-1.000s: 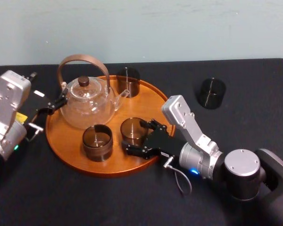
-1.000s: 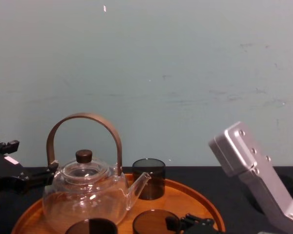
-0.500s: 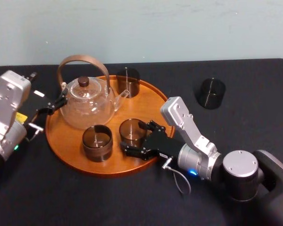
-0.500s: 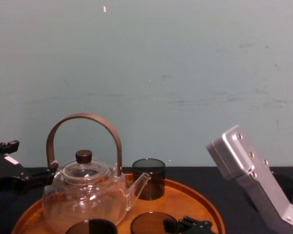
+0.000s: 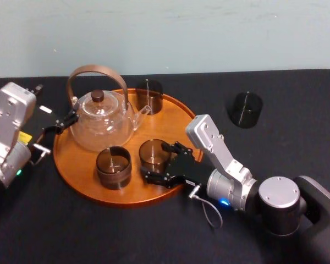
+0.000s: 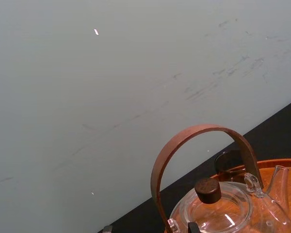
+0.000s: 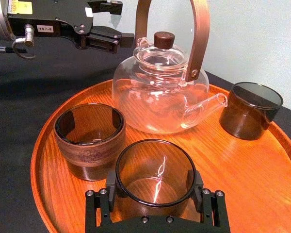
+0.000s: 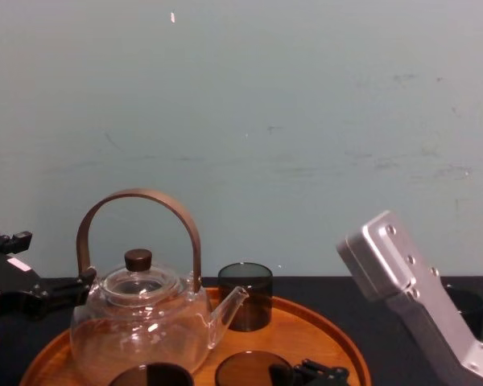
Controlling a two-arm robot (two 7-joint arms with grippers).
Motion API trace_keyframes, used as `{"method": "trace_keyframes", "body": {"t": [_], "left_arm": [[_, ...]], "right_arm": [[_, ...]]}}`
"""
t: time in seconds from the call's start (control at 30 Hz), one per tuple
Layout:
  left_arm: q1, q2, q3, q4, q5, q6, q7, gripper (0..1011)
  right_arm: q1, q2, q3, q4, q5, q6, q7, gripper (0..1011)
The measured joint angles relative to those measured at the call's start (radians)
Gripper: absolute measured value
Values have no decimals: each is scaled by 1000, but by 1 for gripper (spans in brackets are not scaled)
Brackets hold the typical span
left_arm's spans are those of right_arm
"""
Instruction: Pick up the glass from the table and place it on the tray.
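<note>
One glass [image 7: 155, 171] on tray [image 7: 242, 170], pinched by R gripper [image 7: 154, 188]; L gripper [image 5: 65, 121] spread, idle.

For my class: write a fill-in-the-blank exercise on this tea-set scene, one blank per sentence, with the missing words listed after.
1. Inside the rim of the wooden tray are a clear teapot and ____ glasses.
2. A fourth, dark glass stands off the tray on the black table, on the robot's ____ side.
3. The right gripper is shut on a smoky glass, while the left gripper hangs open beside the clear ____.
Missing words: three; right; teapot.
</note>
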Motion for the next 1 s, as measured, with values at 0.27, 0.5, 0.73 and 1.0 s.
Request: {"method": "trace_keyframes", "body": {"t": [0.27, 0.5, 0.73, 1.0], "left_arm": [[0, 0, 0, 0, 0, 0, 0, 1010], [0, 0, 0, 0, 0, 0, 0, 1010], [0, 0, 0, 0, 0, 0, 0, 1010], [0, 0, 0, 0, 0, 0, 0, 1010]], "right_arm": [[-9, 5, -12, 9, -15, 6, -1, 1002], [-25, 23, 4, -32, -15, -31, -1, 1002], [-38, 37, 15, -70, -16, -44, -4, 1002], [-48, 43, 25, -91, -16, -44, -6, 1002]]}}
